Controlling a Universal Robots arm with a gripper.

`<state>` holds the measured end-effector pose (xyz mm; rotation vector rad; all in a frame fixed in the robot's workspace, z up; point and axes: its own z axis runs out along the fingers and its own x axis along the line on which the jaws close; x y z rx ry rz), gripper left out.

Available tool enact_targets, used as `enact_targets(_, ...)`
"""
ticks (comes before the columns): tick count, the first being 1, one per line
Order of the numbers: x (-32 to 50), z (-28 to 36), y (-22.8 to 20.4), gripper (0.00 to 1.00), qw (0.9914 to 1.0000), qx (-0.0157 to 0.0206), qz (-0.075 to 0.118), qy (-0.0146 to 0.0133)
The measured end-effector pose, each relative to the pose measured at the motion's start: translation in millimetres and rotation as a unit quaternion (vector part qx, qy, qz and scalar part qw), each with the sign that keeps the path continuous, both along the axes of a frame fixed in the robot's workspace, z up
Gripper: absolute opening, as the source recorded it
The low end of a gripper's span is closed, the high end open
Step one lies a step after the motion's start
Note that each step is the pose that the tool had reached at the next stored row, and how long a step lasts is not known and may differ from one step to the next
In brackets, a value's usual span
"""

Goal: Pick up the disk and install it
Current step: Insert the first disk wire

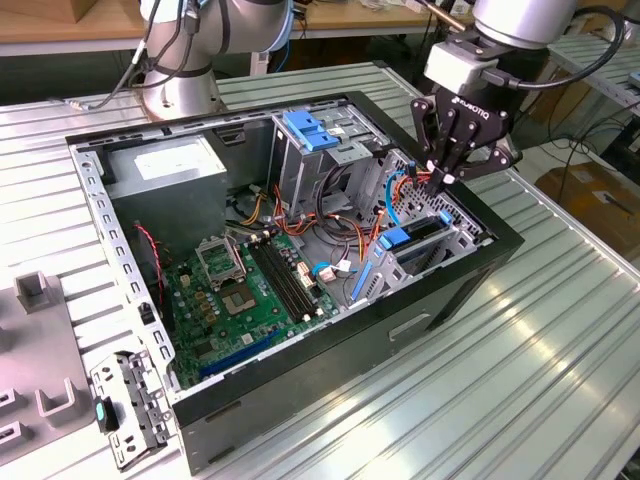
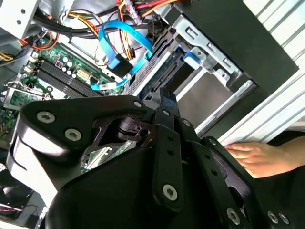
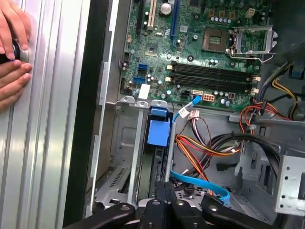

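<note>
In the exterior view, an open computer case [image 1: 300, 405] is seen lying on a ribbed metal table [image 1: 520, 400]. The gripper [image 1: 440, 178] is held over the end of the case at the exterior view's right, its fingers drawn narrow, tip against tip, with nothing gripped between them. The disk [image 1: 420, 232] is found just below the fingertips and apart from them, set on edge in the metal drive cage [image 1: 462, 236], its blue rail end turned toward the motherboard [image 1: 245, 290].

In the second wrist view, the gripper [image 2: 166, 98] is shown pointing at the cage, and the disk [image 2: 188, 59] is seated between the cage walls just beyond the fingertips. A person's hand [image 2: 257, 157] is laid on the table beside the case.

In the first wrist view, the pressed-together fingers of the gripper [image 3: 164, 190] are lined up with the disk [image 3: 158, 138], which is lodged in its slot between the gripper and the motherboard [image 3: 200, 47]. A person's hands [image 3: 12, 47] are rested on the table outside the case wall.
</note>
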<state>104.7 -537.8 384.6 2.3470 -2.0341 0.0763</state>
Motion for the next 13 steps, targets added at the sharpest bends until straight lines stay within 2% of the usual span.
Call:
enact_targets(2,0.3,1.5,-0.1,0.11,0.99962,0.0001,0.028,0.0002)
enact_targets(3,0.5,2.8,-0.1,0.11,0.99945,0.0001,0.033,0.0003)
enact_targets(6,4.6,3.4,0.8,0.11,0.99932,0.0002,0.037,0.0006)
enact_targets(13,29.5,3.3,7.8,0.11,0.99924,0.0001,0.039,0.0014)
